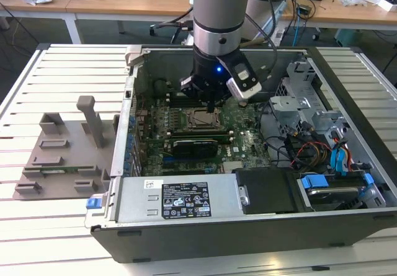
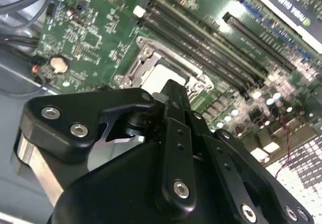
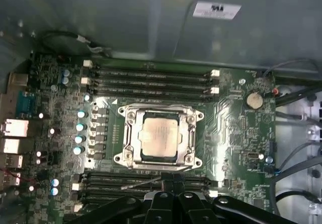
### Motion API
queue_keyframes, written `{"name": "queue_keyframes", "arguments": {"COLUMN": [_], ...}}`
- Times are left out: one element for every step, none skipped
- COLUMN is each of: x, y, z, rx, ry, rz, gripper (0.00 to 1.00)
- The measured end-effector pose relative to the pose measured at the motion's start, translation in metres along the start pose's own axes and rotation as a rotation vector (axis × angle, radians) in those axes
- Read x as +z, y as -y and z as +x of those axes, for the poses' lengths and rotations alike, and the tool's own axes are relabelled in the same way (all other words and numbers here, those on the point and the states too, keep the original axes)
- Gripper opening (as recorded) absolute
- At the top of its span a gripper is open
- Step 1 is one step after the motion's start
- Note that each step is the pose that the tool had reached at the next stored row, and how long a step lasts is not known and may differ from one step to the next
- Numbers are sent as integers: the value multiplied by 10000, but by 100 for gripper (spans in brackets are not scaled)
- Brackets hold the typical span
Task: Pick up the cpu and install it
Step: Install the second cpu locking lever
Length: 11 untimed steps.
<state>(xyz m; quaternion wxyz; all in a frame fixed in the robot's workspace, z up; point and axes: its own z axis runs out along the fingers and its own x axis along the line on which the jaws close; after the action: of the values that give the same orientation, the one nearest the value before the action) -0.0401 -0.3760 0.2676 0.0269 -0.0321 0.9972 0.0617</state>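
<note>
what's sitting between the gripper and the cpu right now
In the first wrist view, a bank of black memory slots lies between the gripper and the cpu in its socket frame.

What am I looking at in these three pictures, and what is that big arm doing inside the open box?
The box is an open desktop computer case lying on its side on a slatted white table. Reaching into it is a robot arm with a silver and black wrist, seen in the exterior view, ending in a black gripper. The other two pictures come from cameras riding on that wrist, looking down past the gripper's fingers. Below them lies the green circuit board. In its middle sits the cpu, a small flat square chip with a silvery metal top, resting inside the metal socket frame. The gripper hangs just above the board beside the socket and appears to hold nothing. A grey plastic holder tray lies beside the case.
</note>
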Motion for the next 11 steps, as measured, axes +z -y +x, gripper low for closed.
{"name": "queue_keyframes", "arguments": {"x": [19, 43, 59, 80, 98, 115, 132, 155, 169, 195, 214], "y": [24, 51, 59, 69, 78, 85, 93, 102, 105, 108, 109], "z": [11, 24, 33, 45, 57, 67, 77, 91, 101, 124, 145], "rx": [0, 1, 2, 1, 1, 1, 1, 0, 1, 0, 1], "ry": [0, 1, 2, 2, 1, 1, 1, 1, 1, 1, 1], "rz": [0, -2, -1, -1, -1, -1, -1, -1, -1, -1, -1], "gripper": [11, 11, 11, 11, 11, 11, 11, 11, 11, 11, 11]}}
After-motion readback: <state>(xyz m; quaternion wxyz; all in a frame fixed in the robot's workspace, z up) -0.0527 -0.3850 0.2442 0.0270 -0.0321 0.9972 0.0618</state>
